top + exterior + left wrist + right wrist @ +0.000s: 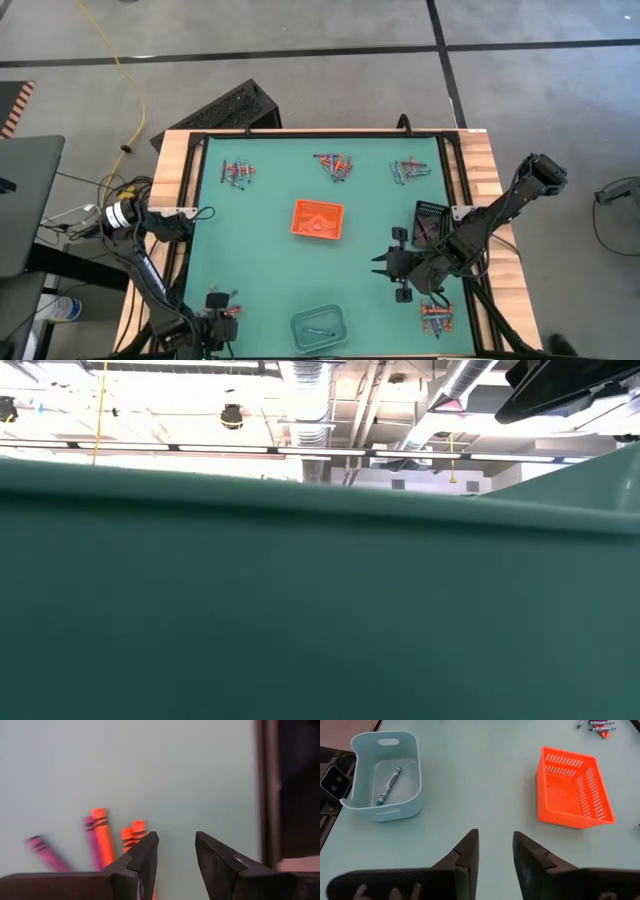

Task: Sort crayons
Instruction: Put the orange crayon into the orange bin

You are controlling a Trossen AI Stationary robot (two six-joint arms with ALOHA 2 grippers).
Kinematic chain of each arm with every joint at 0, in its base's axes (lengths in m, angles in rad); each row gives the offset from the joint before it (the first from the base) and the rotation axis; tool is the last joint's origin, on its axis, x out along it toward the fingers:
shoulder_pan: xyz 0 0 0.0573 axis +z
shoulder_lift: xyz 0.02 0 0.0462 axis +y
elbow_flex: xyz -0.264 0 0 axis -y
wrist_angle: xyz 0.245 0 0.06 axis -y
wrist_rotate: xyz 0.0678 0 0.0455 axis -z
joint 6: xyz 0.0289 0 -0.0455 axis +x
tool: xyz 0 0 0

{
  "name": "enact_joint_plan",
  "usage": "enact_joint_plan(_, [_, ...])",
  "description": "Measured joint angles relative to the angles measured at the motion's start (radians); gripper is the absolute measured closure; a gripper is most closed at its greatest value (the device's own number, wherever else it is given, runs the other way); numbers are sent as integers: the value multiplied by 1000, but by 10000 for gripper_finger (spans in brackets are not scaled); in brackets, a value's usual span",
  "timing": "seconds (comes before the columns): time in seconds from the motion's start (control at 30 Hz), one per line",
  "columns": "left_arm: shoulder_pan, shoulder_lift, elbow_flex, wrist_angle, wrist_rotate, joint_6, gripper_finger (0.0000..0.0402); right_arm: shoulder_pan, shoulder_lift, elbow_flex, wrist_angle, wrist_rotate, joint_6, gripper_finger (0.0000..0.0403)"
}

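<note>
Closest to the lens, the left end effector (175,862) hangs low over the green surface (270,270) at its near left corner, its two dark fingers (142,857) spread with a bare gap between them and nothing pinched. Just beside those fingers lies a small heap of thin orange and purple wax crayons (100,840) (one purple stick sits a little apart from the rest).

Moving rightward along the near edge, a pale blue plastic tray with handle slots (385,775) holds a single blue-grey crayon (388,785) lying flat on its floor. Past it, in the middle of the surface, sits an orange slotted plastic basket (572,790); nothing shows inside it. The right end effector (495,852) hovers between tray and basket, nearer the right side, fingers spread apart and gripping nothing. Behind its arm rests a black rectangular tray (429,220), and near the right front corner lies another crayon cluster (436,317).

Along the far edge, three more mixed crayon clusters lie well apart: left (238,175), centre (336,164), and right (410,170).
</note>
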Motion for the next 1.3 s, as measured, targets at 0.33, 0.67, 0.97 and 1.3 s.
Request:
enact_joint_plan(0.33, [0, 3, -36, -34, 31, -65, 278, 0, 0, 0, -2, 0, 0, 289])
enact_joint_plan(0.67, [0, 3, -36, -24, 28, -68, 278, 0, 0, 0, -2, 0, 0, 289])
enact_joint_plan(0.97, [0, 3, -37, -2, 26, -63, 278, 0, 0, 0, -2, 0, 0, 289])
enact_joint_plan(1.3, [4, 74, -33, 22, 80, -56, 279, 0, 0, 0, -2, 0, -1, 289])
